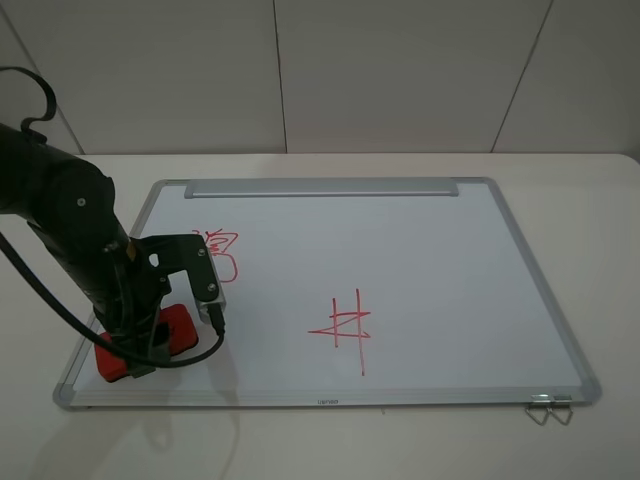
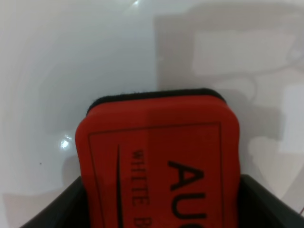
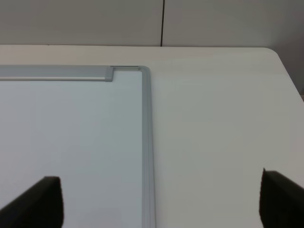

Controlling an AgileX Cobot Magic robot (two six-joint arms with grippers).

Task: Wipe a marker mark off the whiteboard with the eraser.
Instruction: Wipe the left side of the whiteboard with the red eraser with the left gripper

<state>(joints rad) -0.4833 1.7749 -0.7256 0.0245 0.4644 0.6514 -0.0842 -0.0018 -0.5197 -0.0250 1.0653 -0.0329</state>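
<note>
Eraser (image 2: 159,161) fills left wrist view, left gripper (image 2: 161,199) clamped on its long sides, long axis pointing straight ahead. Exterior high: left arm bent down over whiteboard (image 1: 450,250) near-left corner, marker mark (image 1: 222,252) just beyond. Right wrist: right gripper (image 3: 152,202) spread wide, empty.

1. The eraser (image 2: 159,161) has large black letters "AU" on its red top, cut off at the picture's edge.
2. Beside them is smaller black print that seems to read "WHITE B", also cut off.
3. The whiteboard (image 1: 327,401) has a tiny dark print on its near frame rail, too small to read.
</note>
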